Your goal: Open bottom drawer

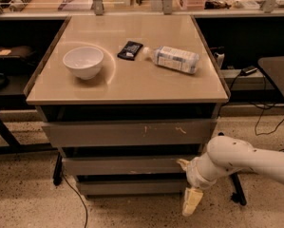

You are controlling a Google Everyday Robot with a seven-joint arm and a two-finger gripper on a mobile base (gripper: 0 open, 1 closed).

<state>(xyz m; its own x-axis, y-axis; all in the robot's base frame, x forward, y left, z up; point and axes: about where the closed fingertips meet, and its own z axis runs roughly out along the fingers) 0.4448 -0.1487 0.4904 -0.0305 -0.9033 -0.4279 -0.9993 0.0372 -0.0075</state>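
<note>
The bottom drawer [132, 187] is the narrowest grey front, lowest under the table, and it looks closed. Above it are the medium grey drawer front [122, 166] and the widest front with pale scratches [127, 133]. My gripper [187, 186] hangs on the white arm at the right end of the lower drawers. One tan finger [183, 164] is by the middle drawer's right end. The other [191, 202] points down past the bottom drawer's right corner. The jaws stand apart and hold nothing.
On the tan tabletop [132, 87] stand a white bowl [83, 61], a dark packet [130, 50] and a lying plastic bottle [175, 59]. A black cable [75, 194] runs over the speckled floor at the left. A chair leg [236, 194] stands at the right.
</note>
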